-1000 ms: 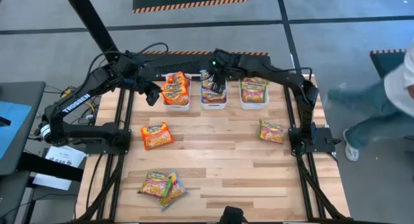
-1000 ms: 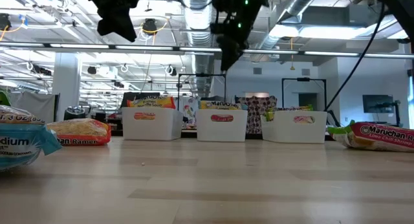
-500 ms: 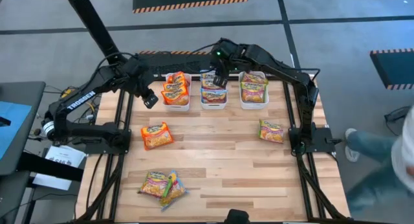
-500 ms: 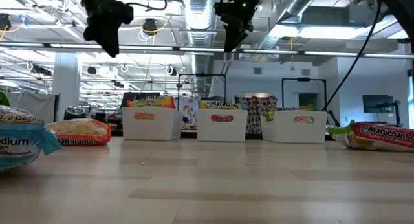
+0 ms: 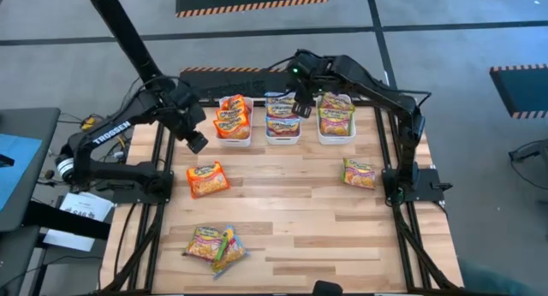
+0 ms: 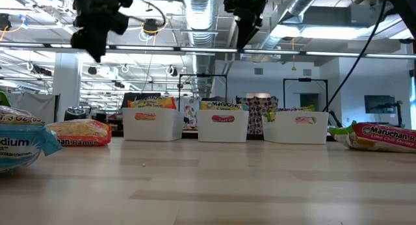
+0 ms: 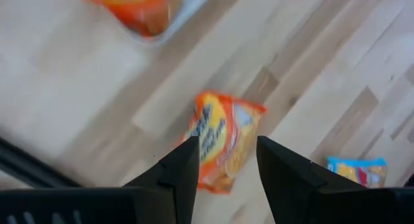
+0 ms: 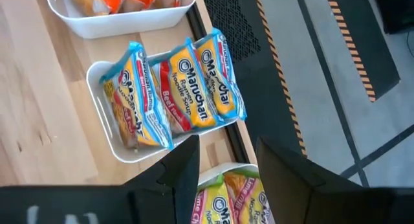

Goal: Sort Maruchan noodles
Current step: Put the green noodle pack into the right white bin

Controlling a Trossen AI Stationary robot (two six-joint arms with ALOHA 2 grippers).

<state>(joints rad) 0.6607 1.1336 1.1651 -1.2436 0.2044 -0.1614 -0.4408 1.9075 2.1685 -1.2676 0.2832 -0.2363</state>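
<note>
Three white bins stand along the table's far edge. The left bin (image 5: 233, 123) holds orange Maruchan noodles, the middle bin (image 5: 282, 125) blue ones (image 8: 169, 93), and the right bin (image 5: 336, 121) green-pink ones. Loose packets lie flat on the table: an orange one (image 5: 208, 179) (image 7: 220, 143), a green-pink one (image 5: 360, 172), and a small pile (image 5: 214, 245) near the front left. My left gripper (image 5: 195, 142) (image 7: 226, 169) hangs open in the air above the loose orange packet. My right gripper (image 5: 301, 106) (image 8: 226, 166) hangs open above the middle and right bins.
The wooden tabletop (image 5: 291, 210) is bare in its middle. Black frame rails run along both sides of the table (image 5: 402, 227). In the low view the bins (image 6: 223, 125) line the far edge, with packets lying at the left (image 6: 81, 132) and right (image 6: 383, 136).
My left gripper has come away from the left bin toward the table's near-left, sinking and tipping to point more steeply down, now above the loose orange packet. My right gripper has risen above the bins. A person walking past the table's right side has left the view.
</note>
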